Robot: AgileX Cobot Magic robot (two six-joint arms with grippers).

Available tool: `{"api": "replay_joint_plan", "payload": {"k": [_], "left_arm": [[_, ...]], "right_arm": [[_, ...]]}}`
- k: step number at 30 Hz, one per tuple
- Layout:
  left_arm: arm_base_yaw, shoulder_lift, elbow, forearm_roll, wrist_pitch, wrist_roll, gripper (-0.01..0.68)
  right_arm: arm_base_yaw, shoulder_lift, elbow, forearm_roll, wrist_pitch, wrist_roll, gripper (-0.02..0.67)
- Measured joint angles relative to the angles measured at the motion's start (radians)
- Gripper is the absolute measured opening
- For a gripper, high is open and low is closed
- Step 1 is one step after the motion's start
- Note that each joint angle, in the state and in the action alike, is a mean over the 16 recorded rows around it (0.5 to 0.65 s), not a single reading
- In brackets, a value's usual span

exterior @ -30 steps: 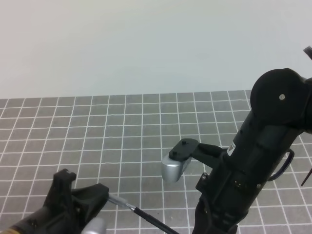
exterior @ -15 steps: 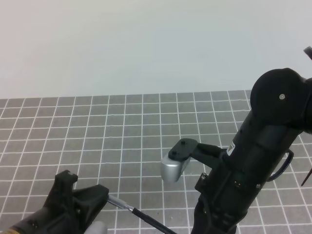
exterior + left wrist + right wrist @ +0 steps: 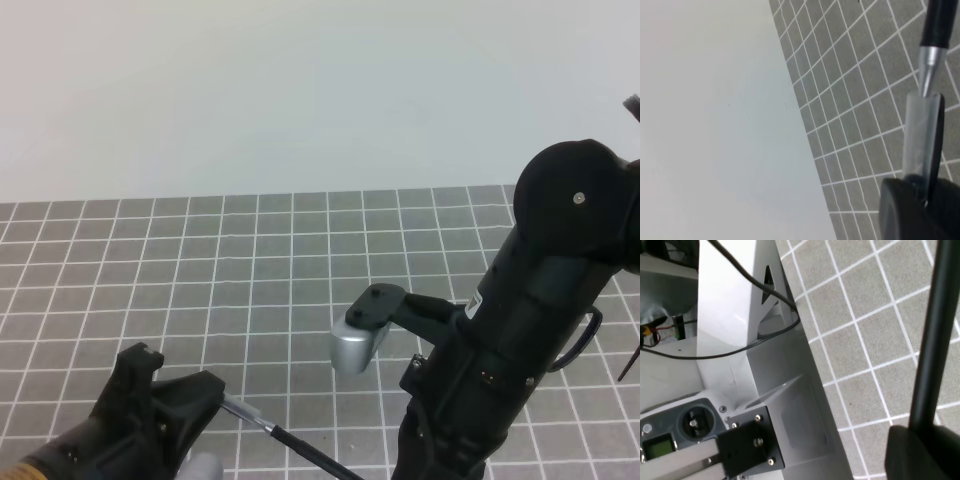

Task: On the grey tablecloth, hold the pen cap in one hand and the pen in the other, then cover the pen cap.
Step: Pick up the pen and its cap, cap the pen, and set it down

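Above the grey tablecloth (image 3: pixel 250 270), the left claw (image 3: pixel 205 400) pinches the pen cap (image 3: pixel 921 145); the pen (image 3: pixel 300 447) meets its mouth, pinched by the right claw (image 3: pixel 920 452).

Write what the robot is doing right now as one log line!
left claw: shut on pen cap | right claw: holds pen | pen tip entering pen cap | capping unfinished

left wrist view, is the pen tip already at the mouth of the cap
Yes, the pen's silvery tip meets the open end of the translucent pen cap held in the left hand.
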Motion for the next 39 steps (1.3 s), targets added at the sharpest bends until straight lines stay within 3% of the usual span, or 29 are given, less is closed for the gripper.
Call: {"api": "replay_joint_plan", "payload": {"k": [10, 26, 39], "left_arm": [[-0.007, 0.000, -0.001, 0.050, 0.002, -0.012, 0.001], [-0.103, 0.000, -0.001, 0.078, -0.016, -0.028, 0.001], [-0.108, 0.000, -0.001, 0.075, -0.027, -0.068, 0.001]], "right_arm": [[0.000, 0.000, 0.000, 0.000, 0.000, -0.010, 0.066], [0.000, 0.000, 0.002, -0.012, 0.000, -0.030, 0.064], [0.000, 0.000, 0.002, 0.021, 0.000, -0.039, 0.064]]}}
